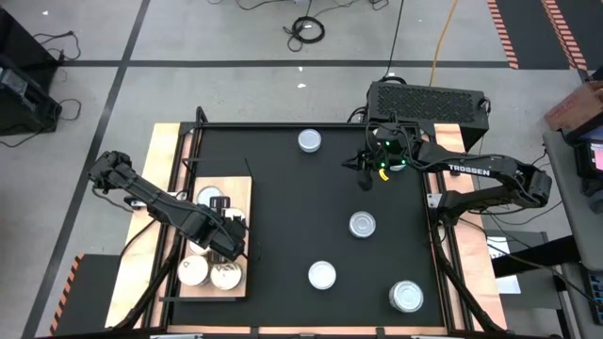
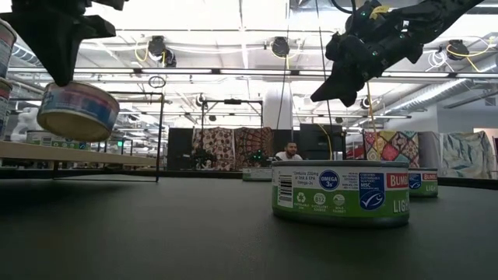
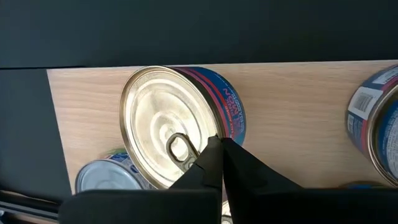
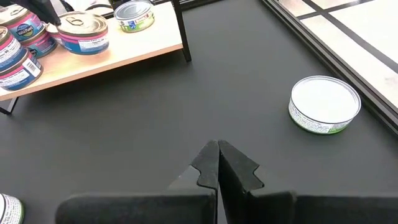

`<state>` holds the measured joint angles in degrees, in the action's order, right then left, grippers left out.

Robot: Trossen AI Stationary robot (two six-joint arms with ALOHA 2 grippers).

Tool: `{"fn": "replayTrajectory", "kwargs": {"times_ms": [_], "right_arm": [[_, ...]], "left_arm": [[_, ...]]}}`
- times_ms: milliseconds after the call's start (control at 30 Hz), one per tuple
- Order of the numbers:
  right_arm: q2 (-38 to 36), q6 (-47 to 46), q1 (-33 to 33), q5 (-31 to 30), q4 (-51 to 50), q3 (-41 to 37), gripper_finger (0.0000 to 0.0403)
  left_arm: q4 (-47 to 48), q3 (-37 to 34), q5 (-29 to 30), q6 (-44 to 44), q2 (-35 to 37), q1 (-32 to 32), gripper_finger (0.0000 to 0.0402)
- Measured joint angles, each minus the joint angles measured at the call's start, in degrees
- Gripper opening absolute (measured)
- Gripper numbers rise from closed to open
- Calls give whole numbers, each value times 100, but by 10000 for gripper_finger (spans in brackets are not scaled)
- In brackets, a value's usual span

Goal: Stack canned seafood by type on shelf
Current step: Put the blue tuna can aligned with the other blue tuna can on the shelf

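One blue-pink salmon tin (image 3: pixel 180 127) hanging tilted over shelf (image 3: pixel 292 118), left fingers (image 3: pixel 217 163) pinching rim (thin grip, risking slipping); right fingers (image 4: pixel 219 163) closed empty.

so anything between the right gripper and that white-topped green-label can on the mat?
Nothing visible. Only bare black mat lies between the right gripper, shut and raised, and the green-label can. The mat on to the shelf is bare too, but the left gripper holds a gold-topped can over the shelf.
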<state>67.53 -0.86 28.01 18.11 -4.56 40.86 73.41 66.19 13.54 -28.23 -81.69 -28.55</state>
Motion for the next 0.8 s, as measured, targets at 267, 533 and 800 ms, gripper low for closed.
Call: {"fn": "replayTrajectory", "kwargs": {"times_ms": [267,533,800], "right_arm": [[0,0,0,0,0,0,0],[0,0,0,-1,-2,0,0],[0,28,0,-2,-2,-1,0]], "left_arm": [[5,2,21,-70,0,2,56],[212,248,-57,252,38,3,76],[226,296,643,1125,681,1023,77]]}}
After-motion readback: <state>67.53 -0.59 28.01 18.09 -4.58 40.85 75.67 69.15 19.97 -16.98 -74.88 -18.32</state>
